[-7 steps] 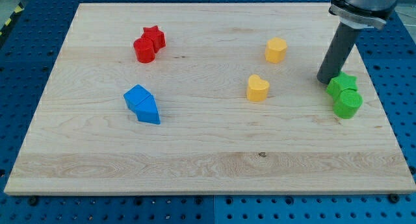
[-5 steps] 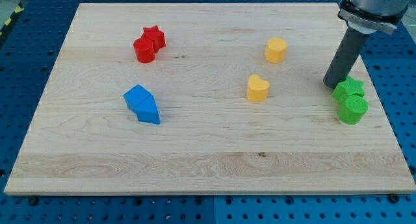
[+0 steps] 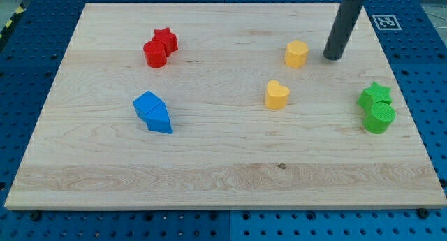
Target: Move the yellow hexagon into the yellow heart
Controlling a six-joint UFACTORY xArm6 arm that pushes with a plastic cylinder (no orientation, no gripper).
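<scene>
Looking at the board (image 3: 209,171), I see my tip (image 3: 334,58) resting on the wood near the top right corner, with the rod rising straight out of the view's top edge. It is a plain rod with nothing to open or close, so it holds nothing, and it touches no block; bare wood shows all round its end

The yellow hexagon (image 3: 296,53) sits just to the view's left of my tip, near but apart from it, with a narrow strip of wood between the two. The yellow heart (image 3: 276,95) lies below the hexagon, a little to the view's left, towards the middle of the board. The two yellow blocks are apart, with clear wood between them

By the right edge a green star (image 3: 375,94) and a green cylinder (image 3: 379,118) sit touching, the star nearer the top. Near the top left corner a red star (image 3: 166,39) touches a second red block (image 3: 154,54) whose shape I cannot make out. Towards the left edge, about halfway down, two blue blocks are pressed together: one (image 3: 147,103) looks roughly cube-like and the other, a blue wedge (image 3: 160,119), points to the bottom right
</scene>
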